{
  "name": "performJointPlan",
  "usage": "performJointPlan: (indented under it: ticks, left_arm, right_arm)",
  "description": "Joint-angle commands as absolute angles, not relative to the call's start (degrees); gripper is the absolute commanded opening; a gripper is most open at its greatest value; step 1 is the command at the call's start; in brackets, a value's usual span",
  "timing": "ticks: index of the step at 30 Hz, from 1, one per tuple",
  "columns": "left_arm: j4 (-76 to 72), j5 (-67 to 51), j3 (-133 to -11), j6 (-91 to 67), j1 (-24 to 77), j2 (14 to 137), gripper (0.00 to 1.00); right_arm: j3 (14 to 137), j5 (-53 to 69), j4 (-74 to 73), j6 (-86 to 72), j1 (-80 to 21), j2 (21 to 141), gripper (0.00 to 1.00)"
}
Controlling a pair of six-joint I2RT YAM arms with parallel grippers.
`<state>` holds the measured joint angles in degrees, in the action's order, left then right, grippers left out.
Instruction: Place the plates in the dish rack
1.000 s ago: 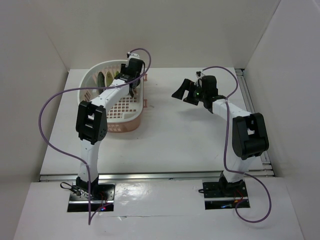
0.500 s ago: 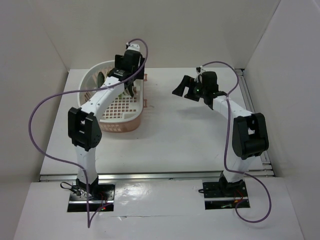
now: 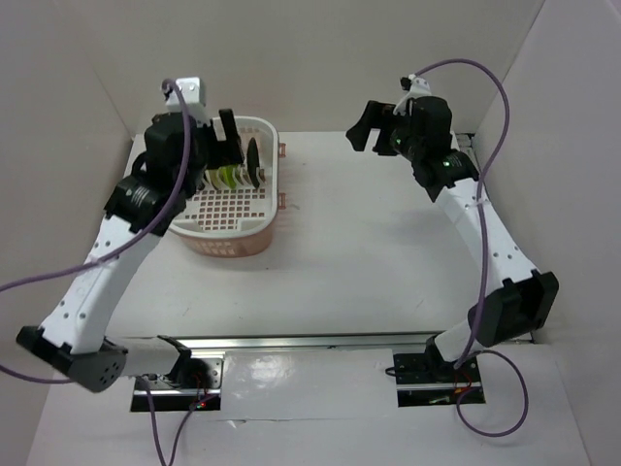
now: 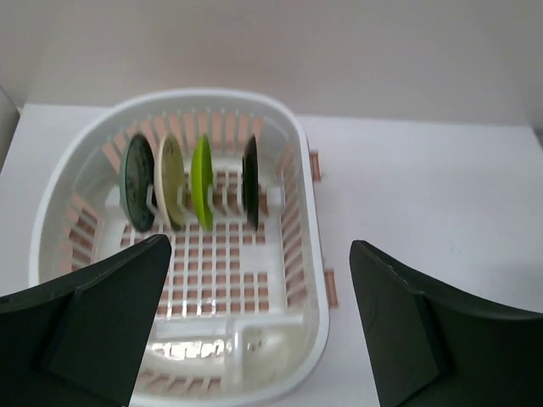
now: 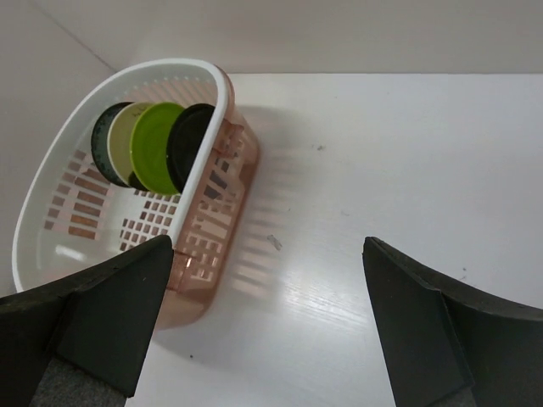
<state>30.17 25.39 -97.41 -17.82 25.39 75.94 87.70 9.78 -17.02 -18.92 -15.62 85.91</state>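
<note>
The left hand (image 4: 259,250) is seen spread wide and holding nothing, raised above the dish rack (image 4: 204,95), which is set toward ten o'clock on the table (image 3: 369,252). Inside the dish rack, toward its twelve o'clock end in the left wrist view, four plates are stood on edge in a row. The teal plate (image 4: 138,182) is at the nine o'clock side, the cream plate (image 4: 171,182) is close beside it, the green plate (image 4: 202,182) comes next, and the black plate (image 4: 250,182) is set a little apart toward three o'clock. No further plate is seen outside the dish rack in any view. At about one o'clock over the table the right hand (image 5: 267,246) is held high, its fingers likewise spread wide with nothing between them, well apart from the dish rack. The loading is judged to be finished, and the withdrawing of the left hand is taken as the step in hand. No further grasp appears to be called for next. Only the move back to rest would be needed, the left hand being already well clear of the rim.
</note>
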Motion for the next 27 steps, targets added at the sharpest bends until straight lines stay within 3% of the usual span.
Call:
performJointPlan:
  ticks: [1,5,12,27]
  left_arm:
    - [35.7,25.1,-91.0,-21.7,27.6,69.5,1.0]
    - [41.1,22.9,-85.7,-25.2,28.7,59.3,1.0]
    - [45.6,22.5,-76.7,-23.7,28.7,41.1,1.0]
    - [61.8,24.4,-79.8,-27.2,28.7,28.8,1.0]
  right_arm:
    - [94.7,2.3,-27.1,-15.2,-18.6,81.7,1.0]
    - [95.5,-5.9,-36.7,-13.3,-23.3,73.1,1.0]
    - [80.5,-13.8,-39.5,-16.3,-26.7,51.0,1.0]
    - [72.7,-11.2,-54.7,-17.8,-24.4,36.7,1.0]
